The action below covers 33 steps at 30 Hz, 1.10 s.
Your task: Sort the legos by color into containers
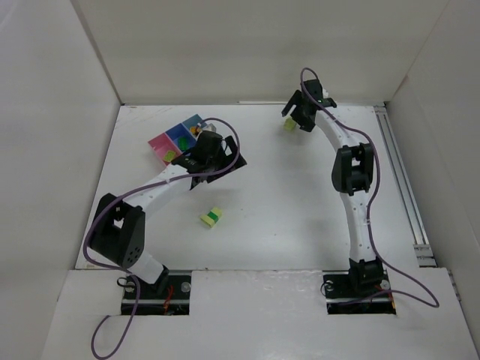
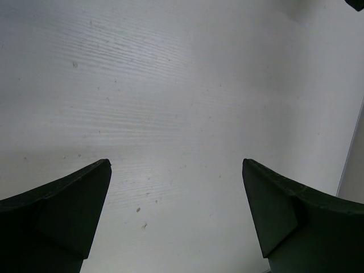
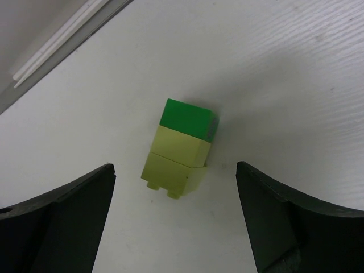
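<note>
**Right tool** [image 3: 175,166]: the fingers are spread and pinch nothing. A stack [image 3: 181,149] of three bricks lies on the surface [image 3: 296,68] between the fingers and touches neither. The green brick is at the end farthest from the tool, and two pale yellow bricks lie nearer. Studs show only on the nearest brick. The lower edge of the wrist view cuts off both finger bases. In the top view the stack is only a pale fleck just beside the tool, and its green end cannot be made out.

**Left tool** [image 2: 176,162]: the fingers are spread and hold nothing. Only bare surface lies between and ahead of them. A dark corner at the upper right edge of the wrist view is cut off and cannot be identified.

**Bins** [image 1: 156,144]: in the top view the left arm [image 1: 169,184] overlies the near right side of the cluster and hides part of it. The tool cannot be told apart from the dark wrist there. A pink and a blue compartment show, and a third is partly hidden. Small green and orange pieces [image 1: 171,155] lie inside, too small to make out their shape.

**Loose brick** [image 1: 211,218]: pale yellow with a green band. It lies on the open surface on the near side of the left tool, well apart from the bins.
</note>
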Each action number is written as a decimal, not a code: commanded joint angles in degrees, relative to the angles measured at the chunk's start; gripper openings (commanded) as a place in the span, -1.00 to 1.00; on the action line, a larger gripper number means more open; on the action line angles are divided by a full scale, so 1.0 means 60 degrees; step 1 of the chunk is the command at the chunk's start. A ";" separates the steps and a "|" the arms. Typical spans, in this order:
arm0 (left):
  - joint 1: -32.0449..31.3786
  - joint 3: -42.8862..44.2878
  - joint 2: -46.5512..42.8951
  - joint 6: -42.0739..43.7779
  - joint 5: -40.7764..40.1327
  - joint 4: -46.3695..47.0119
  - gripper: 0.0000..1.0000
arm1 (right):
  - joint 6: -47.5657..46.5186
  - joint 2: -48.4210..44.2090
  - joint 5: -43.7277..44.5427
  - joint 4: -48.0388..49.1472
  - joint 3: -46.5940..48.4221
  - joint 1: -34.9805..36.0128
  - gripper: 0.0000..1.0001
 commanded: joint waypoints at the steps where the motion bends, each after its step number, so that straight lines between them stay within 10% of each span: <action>1: 0.0111 0.0323 0.0050 0.0400 0.0639 0.0332 0.97 | 0.0733 0.0255 -0.0761 0.0711 0.0511 0.0027 0.82; 16: 0.0565 -0.0058 0.0151 0.0489 0.1371 0.0522 0.92 | 0.1305 0.0548 -0.0060 0.0887 0.0248 0.0129 0.61; 20: 0.0653 -0.0058 0.0240 0.0489 0.1651 0.0522 0.89 | 0.1393 0.0635 -0.0060 0.1063 0.0058 0.0027 0.09; 33: 0.0740 0.0131 0.0328 0.0680 0.2016 0.0610 0.82 | -0.0082 -0.0138 -0.1258 0.2847 -0.1508 -0.0149 -0.37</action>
